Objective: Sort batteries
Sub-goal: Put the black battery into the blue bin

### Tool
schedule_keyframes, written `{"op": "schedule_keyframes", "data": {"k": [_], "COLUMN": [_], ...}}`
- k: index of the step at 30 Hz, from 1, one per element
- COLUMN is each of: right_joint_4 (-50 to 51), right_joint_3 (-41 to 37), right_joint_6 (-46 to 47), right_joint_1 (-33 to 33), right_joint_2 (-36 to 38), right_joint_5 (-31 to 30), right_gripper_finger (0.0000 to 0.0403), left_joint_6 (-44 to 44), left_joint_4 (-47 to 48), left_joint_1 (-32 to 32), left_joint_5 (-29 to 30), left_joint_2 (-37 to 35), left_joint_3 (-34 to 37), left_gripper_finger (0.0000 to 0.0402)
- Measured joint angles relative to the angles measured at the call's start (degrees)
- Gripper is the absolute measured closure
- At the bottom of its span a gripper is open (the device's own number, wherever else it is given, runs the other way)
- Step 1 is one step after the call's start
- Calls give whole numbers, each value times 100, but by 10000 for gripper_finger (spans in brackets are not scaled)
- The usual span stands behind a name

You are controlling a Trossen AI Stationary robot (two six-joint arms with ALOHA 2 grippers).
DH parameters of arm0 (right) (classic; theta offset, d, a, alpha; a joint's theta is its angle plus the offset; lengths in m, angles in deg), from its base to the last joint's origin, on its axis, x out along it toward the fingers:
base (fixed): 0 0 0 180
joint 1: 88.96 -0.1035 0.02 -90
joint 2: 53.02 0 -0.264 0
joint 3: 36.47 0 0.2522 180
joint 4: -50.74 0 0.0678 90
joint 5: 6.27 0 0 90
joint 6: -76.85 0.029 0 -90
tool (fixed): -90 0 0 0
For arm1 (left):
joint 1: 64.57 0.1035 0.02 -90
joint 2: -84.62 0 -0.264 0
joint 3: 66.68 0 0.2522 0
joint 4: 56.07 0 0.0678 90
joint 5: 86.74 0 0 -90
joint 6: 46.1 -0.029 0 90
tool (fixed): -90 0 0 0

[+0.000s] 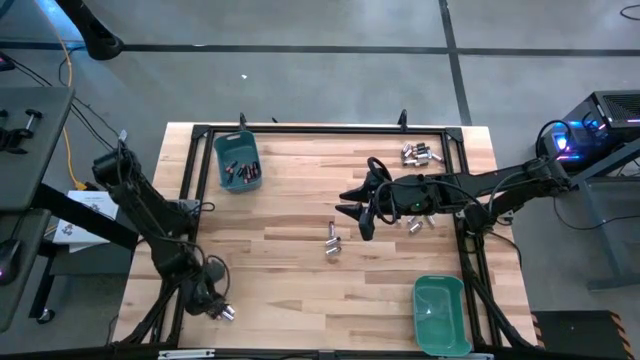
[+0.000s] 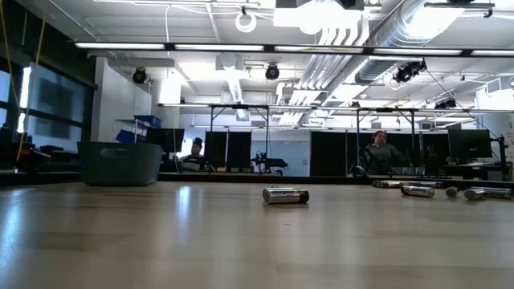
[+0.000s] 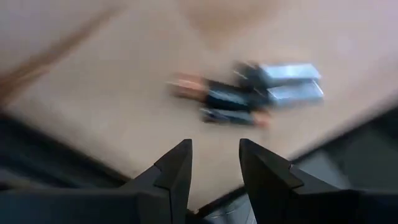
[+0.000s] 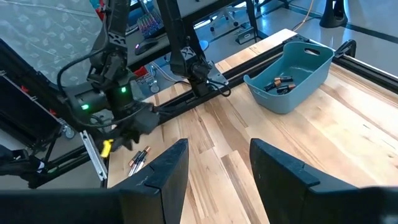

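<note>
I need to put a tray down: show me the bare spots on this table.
Bare wood lies between the left gripper and the empty teal bin, and below the bin holding batteries. Crowded: the far right, where loose batteries surround the right gripper, plus three batteries mid-table.

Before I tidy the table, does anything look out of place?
Yes. A few batteries lie at the table's near-left corner under the left tool, right by the edge and far from both bins; they could roll off. The rest sit mid-table or near the right tool.
</note>
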Motion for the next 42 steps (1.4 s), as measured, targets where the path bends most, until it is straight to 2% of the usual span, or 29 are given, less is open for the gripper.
{"op": "schedule_keyframes", "data": {"k": [4, 8, 13, 18, 25, 28, 38, 42], "right_joint_4": [0, 1, 2, 3, 4, 4, 4, 4], "right_joint_3": [0, 0, 0, 0, 0, 0, 0, 0], "right_joint_6": [-4, 3, 157, 282, 282, 284, 286, 289], "right_joint_1": [0, 0, 0, 0, 0, 0, 2, 2], "right_joint_2": [0, 0, 0, 0, 0, 0, 0, 0], "right_joint_5": [-1, -1, -3, -3, -4, -5, -7, -7], "right_gripper_finger": [238, 238, 238, 238, 238, 238, 238, 238], "left_joint_6": [-2476, -4655, -6444, -7604, -8134, -8019, -7964, -7395], "left_joint_4": [-562, -711, -694, -669, -657, -697, -810, -806], "left_joint_1": [-201, -340, -363, -361, -361, -352, -352, -350], "left_joint_5": [117, 127, 183, 382, 447, 631, 674, 703], "left_joint_2": [3, 3, 1, 17, 416, 581, 975, 1060], "left_joint_3": [-15, -15, -15, -15, -15, -15, -36, -44], "left_gripper_finger": [275, 275, 275, 275, 275, 275, 279, 301]}}
